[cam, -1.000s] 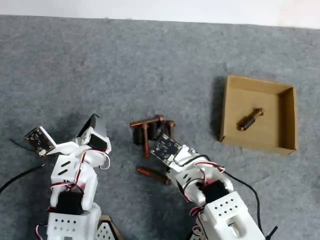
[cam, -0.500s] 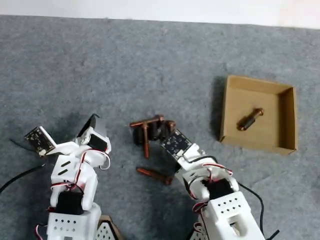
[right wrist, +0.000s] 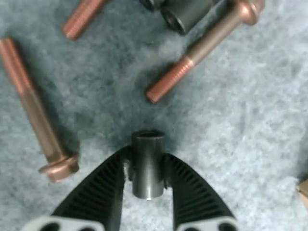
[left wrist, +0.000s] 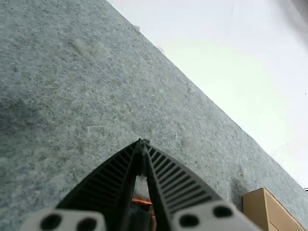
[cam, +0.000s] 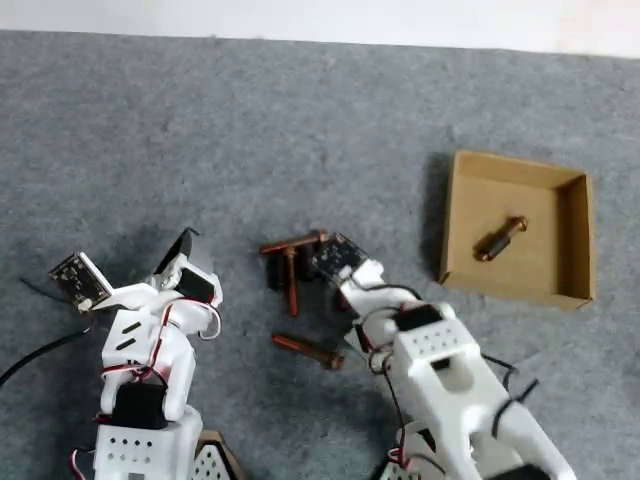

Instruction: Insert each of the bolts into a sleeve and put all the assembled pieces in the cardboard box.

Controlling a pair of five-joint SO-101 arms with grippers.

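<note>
My right gripper (right wrist: pixel 147 155) is shut on a dark sleeve (right wrist: pixel 147 168), one finger on each side of it, just above the grey mat. Copper bolts lie around it: one (right wrist: pixel 207 38) ahead, a long one (right wrist: pixel 33 110) to the side, a third (right wrist: pixel 82 17) farther off. More dark sleeves (right wrist: pixel 187 12) lie beyond. From above, the right arm (cam: pixel 345 265) covers the pile of bolts (cam: pixel 292 245), and one bolt (cam: pixel 308 350) lies nearer the bases. My left gripper (cam: pixel 187 240) is shut and holds nothing, pointing away over bare mat (left wrist: pixel 142 142).
The cardboard box (cam: pixel 470 268) stands at the right with one assembled bolt and sleeve (cam: pixel 500 238) inside; its corner (left wrist: pixel 269 211) appears past the left gripper. Bare grey mat stretches across the far half of the table.
The right arm has turned and come down at the pile of bolts and sleeves. The left arm has not moved.
</note>
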